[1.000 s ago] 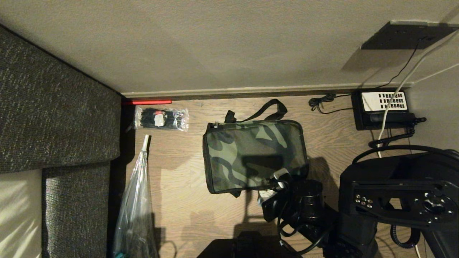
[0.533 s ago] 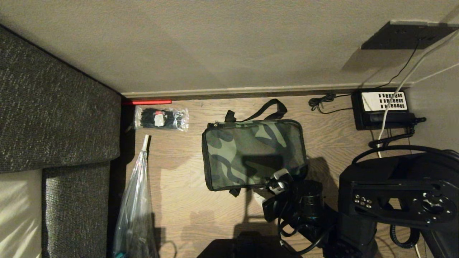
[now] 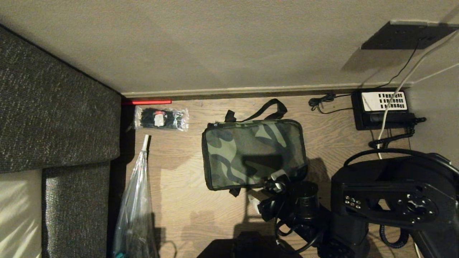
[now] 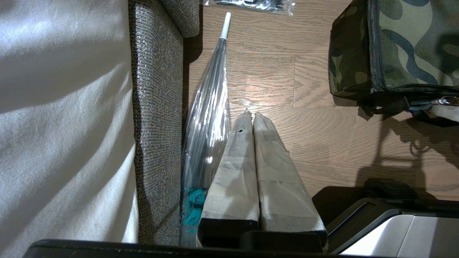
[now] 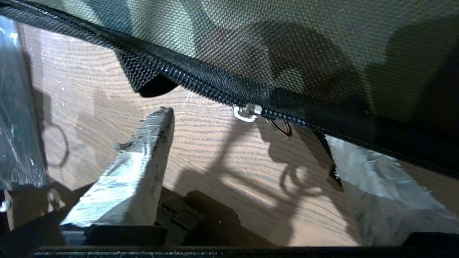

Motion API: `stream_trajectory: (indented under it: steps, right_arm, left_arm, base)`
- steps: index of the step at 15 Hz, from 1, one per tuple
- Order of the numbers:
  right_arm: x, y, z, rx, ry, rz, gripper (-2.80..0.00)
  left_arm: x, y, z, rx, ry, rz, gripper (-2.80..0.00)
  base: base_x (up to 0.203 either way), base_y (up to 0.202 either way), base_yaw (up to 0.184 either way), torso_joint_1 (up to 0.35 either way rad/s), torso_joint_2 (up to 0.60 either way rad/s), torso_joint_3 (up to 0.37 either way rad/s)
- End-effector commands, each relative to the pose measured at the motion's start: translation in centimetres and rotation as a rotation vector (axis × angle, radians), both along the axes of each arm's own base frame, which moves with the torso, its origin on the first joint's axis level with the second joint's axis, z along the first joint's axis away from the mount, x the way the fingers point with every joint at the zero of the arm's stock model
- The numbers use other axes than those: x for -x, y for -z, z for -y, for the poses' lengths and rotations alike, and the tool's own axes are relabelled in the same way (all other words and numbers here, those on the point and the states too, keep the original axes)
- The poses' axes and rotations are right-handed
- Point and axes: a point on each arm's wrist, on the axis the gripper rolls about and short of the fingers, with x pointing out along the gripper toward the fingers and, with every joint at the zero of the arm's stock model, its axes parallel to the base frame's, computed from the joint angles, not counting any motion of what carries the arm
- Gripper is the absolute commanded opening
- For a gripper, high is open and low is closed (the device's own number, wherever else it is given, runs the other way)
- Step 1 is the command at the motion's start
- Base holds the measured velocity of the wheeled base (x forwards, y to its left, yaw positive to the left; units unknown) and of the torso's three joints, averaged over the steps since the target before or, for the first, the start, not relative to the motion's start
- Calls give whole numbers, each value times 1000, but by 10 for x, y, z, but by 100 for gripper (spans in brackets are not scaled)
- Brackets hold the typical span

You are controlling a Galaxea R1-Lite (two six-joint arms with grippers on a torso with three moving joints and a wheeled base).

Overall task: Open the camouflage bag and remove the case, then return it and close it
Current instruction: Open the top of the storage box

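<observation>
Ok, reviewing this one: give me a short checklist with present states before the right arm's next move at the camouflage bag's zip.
1. Right gripper open, nothing between its fingers: ok.
2. Zip slider in sight, level with the gap between the fingers: ok.
3. Camouflage bag lying flat on the floor, lid down: ok.
4. Zip fully closed all round: cannot tell; only the near edge shows.
5. Case inside the bag: cannot tell; nothing of it shows.
6. Left gripper shut and parked beside the clear umbrella, apart from the bag: ok.
</observation>
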Motion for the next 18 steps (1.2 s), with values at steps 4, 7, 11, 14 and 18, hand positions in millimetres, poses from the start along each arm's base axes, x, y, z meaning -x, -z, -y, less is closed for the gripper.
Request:
stream_trajectory:
  steps: [4,7,11,14,18]
  right_arm:
    - [-7,9,0,-12,13,5,-280]
    - [-9,8,-2,-23,11,30,-280]
    - [-5,3,2,-5,-1,36,-280]
    - [-1,-2,9,33,-8,48,-280]
    - [-5,-14,19,35,19,73,-280]
  left_arm:
    - [0,1,0,1,0,-3,-280]
    - [0,1,0,1,-1,-3,-280]
    - [0,1,0,0,0,-3,-280]
    - [0,1,0,0,-1,-3,-280]
    - [0,1,0,0,0,-3,-280]
  base:
    - [0,0,0,0,0,0]
    - [0,0,0,0,0,0]
    - [0,0,0,0,0,0]
    - [0,0,0,0,0,0]
    - [0,0,0,0,0,0]
